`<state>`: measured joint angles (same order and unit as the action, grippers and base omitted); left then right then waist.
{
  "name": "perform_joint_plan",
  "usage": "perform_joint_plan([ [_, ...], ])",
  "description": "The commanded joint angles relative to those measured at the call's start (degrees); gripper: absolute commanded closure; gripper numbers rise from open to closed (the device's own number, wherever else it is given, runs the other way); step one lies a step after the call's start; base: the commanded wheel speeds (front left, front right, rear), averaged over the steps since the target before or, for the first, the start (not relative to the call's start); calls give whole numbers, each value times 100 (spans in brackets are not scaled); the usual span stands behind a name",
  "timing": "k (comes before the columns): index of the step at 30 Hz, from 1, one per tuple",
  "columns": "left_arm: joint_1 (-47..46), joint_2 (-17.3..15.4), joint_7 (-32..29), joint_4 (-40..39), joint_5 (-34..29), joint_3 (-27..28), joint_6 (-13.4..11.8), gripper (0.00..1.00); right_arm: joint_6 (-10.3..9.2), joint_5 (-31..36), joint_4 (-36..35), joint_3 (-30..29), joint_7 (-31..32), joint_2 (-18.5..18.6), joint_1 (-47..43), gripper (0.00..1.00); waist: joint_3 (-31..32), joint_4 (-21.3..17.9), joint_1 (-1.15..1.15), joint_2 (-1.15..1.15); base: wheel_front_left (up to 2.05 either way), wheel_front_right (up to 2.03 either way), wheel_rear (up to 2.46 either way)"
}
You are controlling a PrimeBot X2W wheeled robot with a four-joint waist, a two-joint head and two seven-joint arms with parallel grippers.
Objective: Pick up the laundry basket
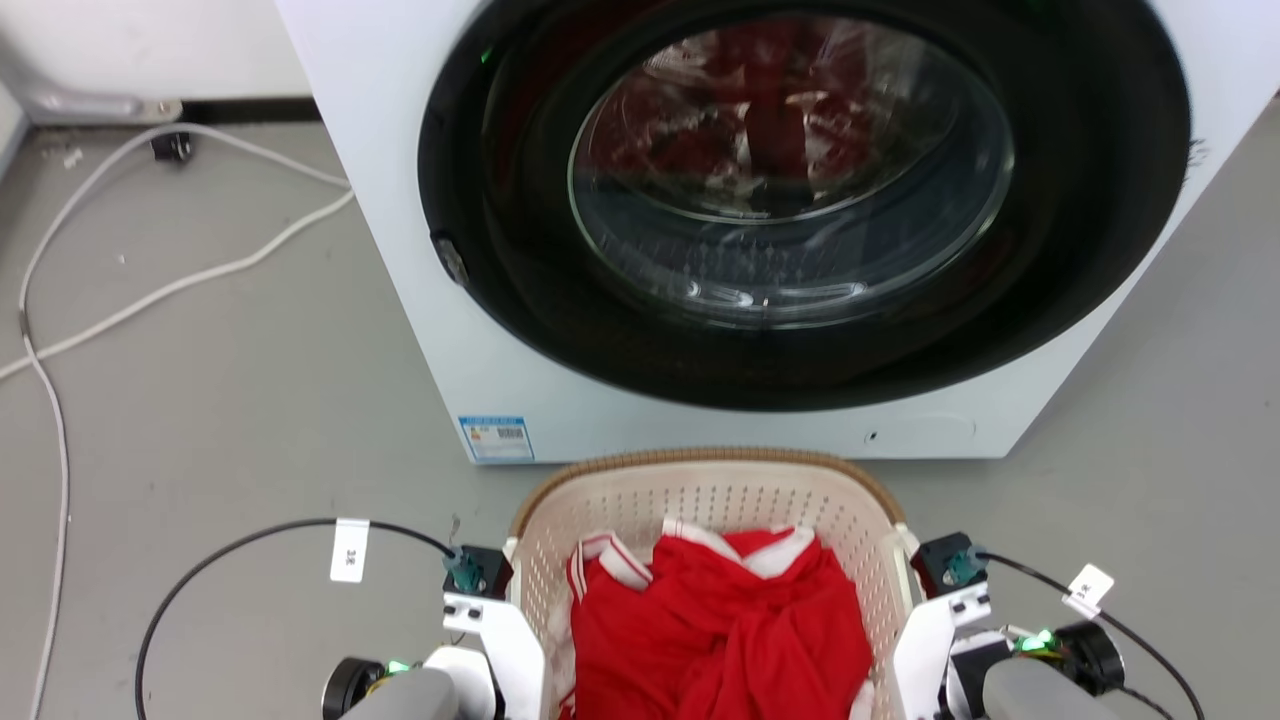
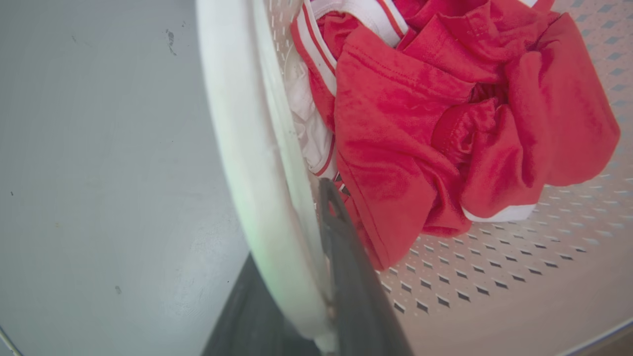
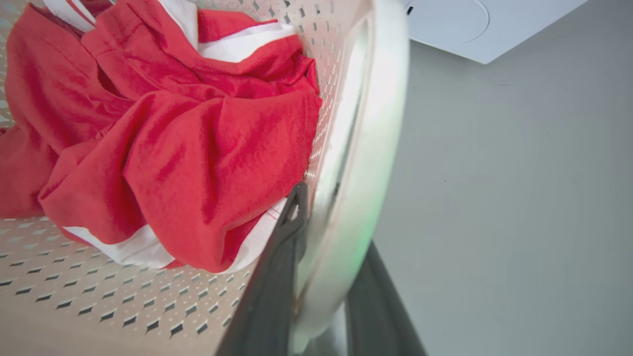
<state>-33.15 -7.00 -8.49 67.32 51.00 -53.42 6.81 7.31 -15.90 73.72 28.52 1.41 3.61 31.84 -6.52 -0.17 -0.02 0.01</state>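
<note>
The cream-white perforated laundry basket (image 1: 700,490) with a brown woven rim is being lifted off the floor just before the washing machine, holding red and white clothes (image 1: 720,630). My left gripper (image 2: 296,282) straddles the basket's white left handle (image 2: 247,148), one dark finger inside the wall and one outside, shut on it. My right gripper (image 3: 326,282) clamps the white right handle (image 3: 366,148) the same way. In the head view both wrists sit tight against the basket's two sides.
A white front-loading washing machine (image 1: 400,250) with a closed dark glass door (image 1: 790,170) rises right behind the basket, red laundry showing inside. White cables (image 1: 150,290) trail over the grey floor at the left. Black cables loop from both wrists.
</note>
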Motion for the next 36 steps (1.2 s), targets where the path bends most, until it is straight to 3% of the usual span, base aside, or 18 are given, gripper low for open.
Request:
perform_joint_plan([
  [1,90,129,-15,-121,67,-119,116,100,32,-77,-57,161,48,-131,-116,100,256,-50,2,-1,0,0,0],
  [10,250,170,-266,-89,396,-403,116,100,32,-400,-34,510,397,-105,-264,100,590,-99,2,-1,0,0,0],
  [36,239,110,-209,-27,984,-951,116,100,32,-994,-12,1095,449,15,-306,100,735,-91,2,-1,0,0,0],
])
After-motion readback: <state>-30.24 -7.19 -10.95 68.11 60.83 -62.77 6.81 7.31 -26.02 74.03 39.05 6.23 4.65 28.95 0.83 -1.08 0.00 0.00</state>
